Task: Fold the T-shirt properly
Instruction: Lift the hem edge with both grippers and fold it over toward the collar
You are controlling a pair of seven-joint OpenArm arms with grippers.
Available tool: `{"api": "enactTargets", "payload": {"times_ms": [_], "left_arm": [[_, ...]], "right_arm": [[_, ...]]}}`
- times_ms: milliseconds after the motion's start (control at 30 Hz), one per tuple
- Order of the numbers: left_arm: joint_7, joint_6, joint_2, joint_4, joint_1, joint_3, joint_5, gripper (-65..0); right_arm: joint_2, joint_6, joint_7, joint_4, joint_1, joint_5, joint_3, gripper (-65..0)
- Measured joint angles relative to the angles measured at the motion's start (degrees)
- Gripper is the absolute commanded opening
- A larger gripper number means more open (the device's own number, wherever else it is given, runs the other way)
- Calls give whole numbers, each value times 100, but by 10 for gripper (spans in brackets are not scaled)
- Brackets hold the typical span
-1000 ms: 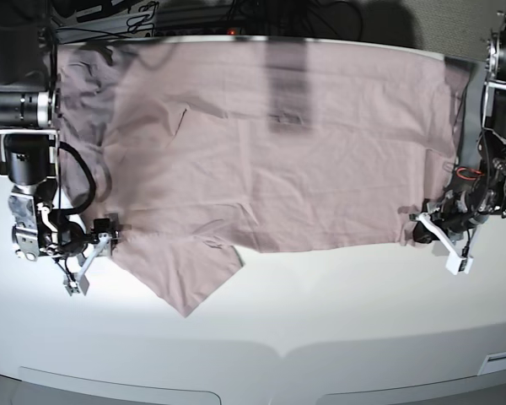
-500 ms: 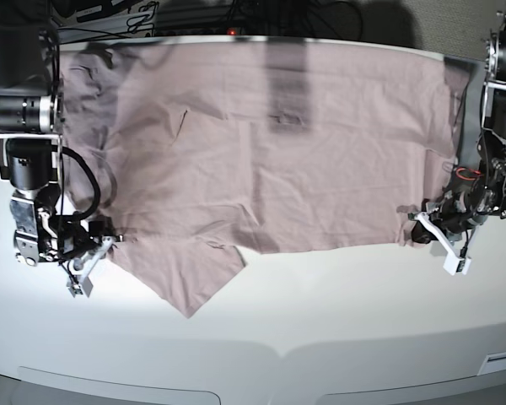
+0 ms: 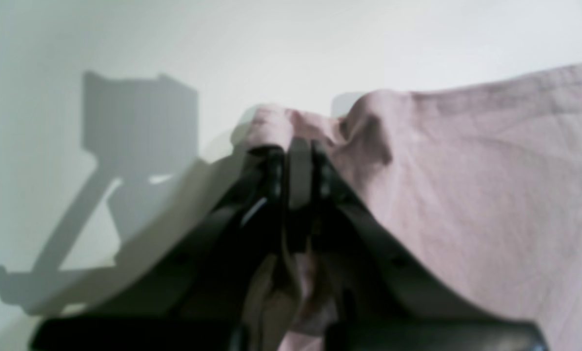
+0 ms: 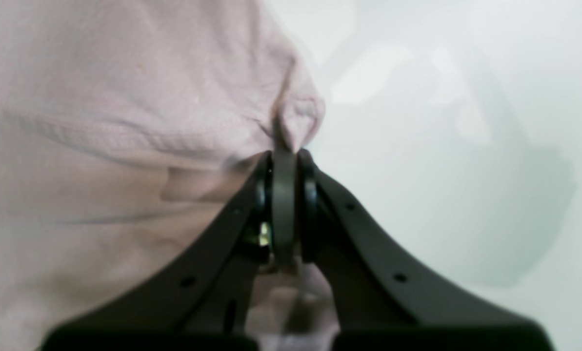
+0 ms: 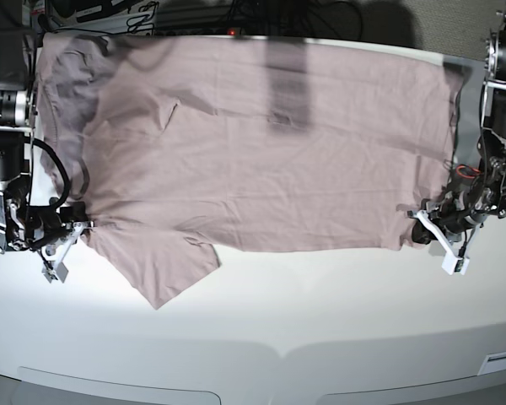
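Pink, thin cotton: the T-shirt (image 5: 261, 143) looks limp and light. Left hand (image 5: 422, 228) and right hand (image 5: 78, 229) each pinch a near-edge corner tight, good holds.

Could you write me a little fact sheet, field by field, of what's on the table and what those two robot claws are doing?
cloth: large dusty pink short-sleeved cotton T-shirt, lying flat, lightly wrinkled
surface: white table
sleeve: one sleeve points toward the near table edge, on the base view's left
left gripper: shut on a bunched corner of the T-shirt
right gripper: shut, pinching the T-shirt's edge by that sleeve
folds so far: far side folded in
behind the table: dark cables, blurred
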Motion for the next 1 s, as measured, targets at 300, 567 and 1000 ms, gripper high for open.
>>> {"api": "enactTargets", "payload": {"times_ms": [300, 567, 1000], "left_arm": [[-63, 61, 160, -59, -374, 15, 496, -650], [33, 61, 164, -57, -920, 26, 708, -650], [219, 61, 109, -59, -905, 26, -33, -650]], "right_arm": [[-15, -70, 199, -24, 223, -48, -4, -650], [-13, -61, 186, -24, 841, -201, -4, -650], [90, 262, -260, 509, 951, -173, -7, -650]]}}
